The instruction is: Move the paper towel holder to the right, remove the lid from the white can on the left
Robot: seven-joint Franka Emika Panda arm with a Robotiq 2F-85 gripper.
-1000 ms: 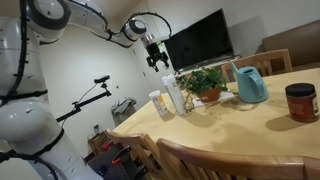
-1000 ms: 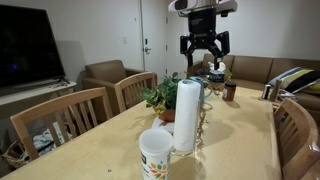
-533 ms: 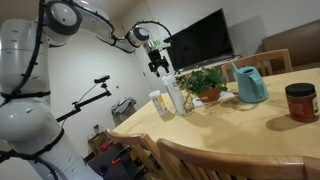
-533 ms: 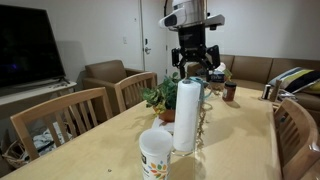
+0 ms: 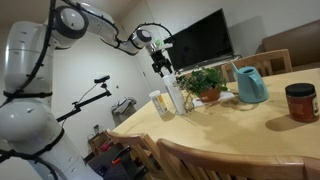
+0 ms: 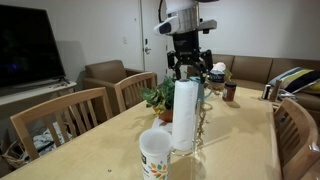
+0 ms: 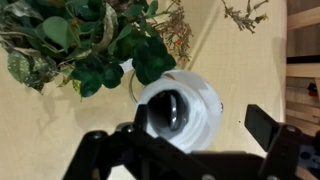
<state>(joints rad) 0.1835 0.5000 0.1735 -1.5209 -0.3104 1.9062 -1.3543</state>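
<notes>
The paper towel holder (image 6: 185, 112) stands straight up on the table (image 6: 90, 150). In the wrist view you look down on the top of the roll, with its dark hole in the middle. The white can (image 6: 155, 156) is just beside it, nearer the camera in an exterior view. The can is much shorter than the roll. The lid (image 6: 155, 137) sits on top of the can.

The gripper (image 6: 190, 72) hangs right over the top of the roll. Its two jaws are spread wide, one on each side of the roll, and it is not holding anything. I cannot tell if the tips touch the paper.

A green plant (image 6: 160, 98) grows close behind the roll. Farther along the table are a teal watering can (image 5: 250, 85) and a dark red jar (image 5: 300, 102).

I think the job has only just begun. The roll looks like it has not been moved to the right, and the can is not open. The gripper seems ready to grab the roll. After that comes the lid.
</notes>
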